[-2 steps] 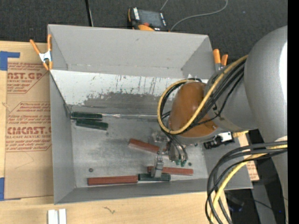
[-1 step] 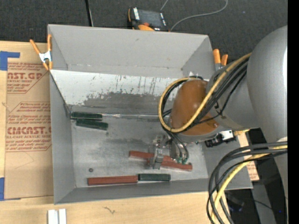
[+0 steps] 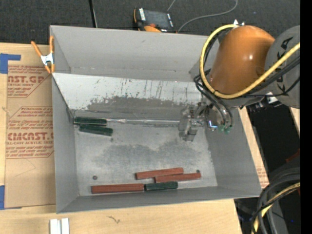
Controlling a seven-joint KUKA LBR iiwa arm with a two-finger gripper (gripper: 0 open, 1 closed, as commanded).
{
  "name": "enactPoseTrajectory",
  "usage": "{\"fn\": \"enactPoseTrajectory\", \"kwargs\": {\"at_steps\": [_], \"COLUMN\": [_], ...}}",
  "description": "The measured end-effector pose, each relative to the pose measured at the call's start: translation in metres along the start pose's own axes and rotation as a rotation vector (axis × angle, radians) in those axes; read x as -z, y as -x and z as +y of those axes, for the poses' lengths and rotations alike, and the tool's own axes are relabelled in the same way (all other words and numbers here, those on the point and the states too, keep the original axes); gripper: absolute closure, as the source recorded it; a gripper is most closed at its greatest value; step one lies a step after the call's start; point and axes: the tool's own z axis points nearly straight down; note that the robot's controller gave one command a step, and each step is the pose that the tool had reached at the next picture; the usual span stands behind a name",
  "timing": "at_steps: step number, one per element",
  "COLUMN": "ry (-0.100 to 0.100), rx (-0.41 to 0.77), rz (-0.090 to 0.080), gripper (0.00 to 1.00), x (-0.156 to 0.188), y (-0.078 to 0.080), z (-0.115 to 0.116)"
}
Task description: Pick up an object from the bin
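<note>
while hovering low at the right rear of the grey bin (image 3: 146, 52), over bare scuffed floor close to the right wall, touches none of the loose things. said of the gripper (image 3: 189, 128), hung under the orange wrist cover (image 3: 241, 57). spread or pressed together: cannot tell against the grey metal. nothing seen held.

nearest candidates toward the front wall, lower in the camera view and a little left of the gripper. counted there: three red-brown and one green. namely the upper red-brown bar (image 3: 159, 173), the right red-brown bar (image 3: 179, 177) just beside it, the long red-brown bar (image 3: 117, 188) at front left, and the front dark green bar (image 3: 161, 185) tucked under the first two, touching or nearly so. all lying flat, long axes left to right, roughly along the front wall, the upper two raised slightly at the right end.

well apart at far left, by the foot of the back slope: the upper left green bar (image 3: 90, 121) and the lower left green bar (image 3: 96, 129), side by side, likewise lying left to right. so three green bars in all. also one dark speck (image 3: 94, 178), too small to identify.

judged needful next: travel toward the front wall, then closing across a bar's narrow width, front to back. judged risk: crowded neighbours and the wall close behind.
</note>
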Motion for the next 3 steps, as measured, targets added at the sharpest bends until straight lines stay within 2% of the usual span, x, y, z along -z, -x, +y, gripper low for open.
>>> {"fn": "enactPoseTrajectory", "kwargs": {"at_steps": [1,2,3], "ry": [-0.001,-0.001,-0.002], "rx": [-0.066,-0.065,-0.078], "rz": [0.020,0.011,0.016], "gripper": [1.00,0.00,0.00], "x": [-0.065,-0.062,-0.182], "y": [-0.054,-0.051,-0.055], "z": [0.006,0.006,-0.007]}}
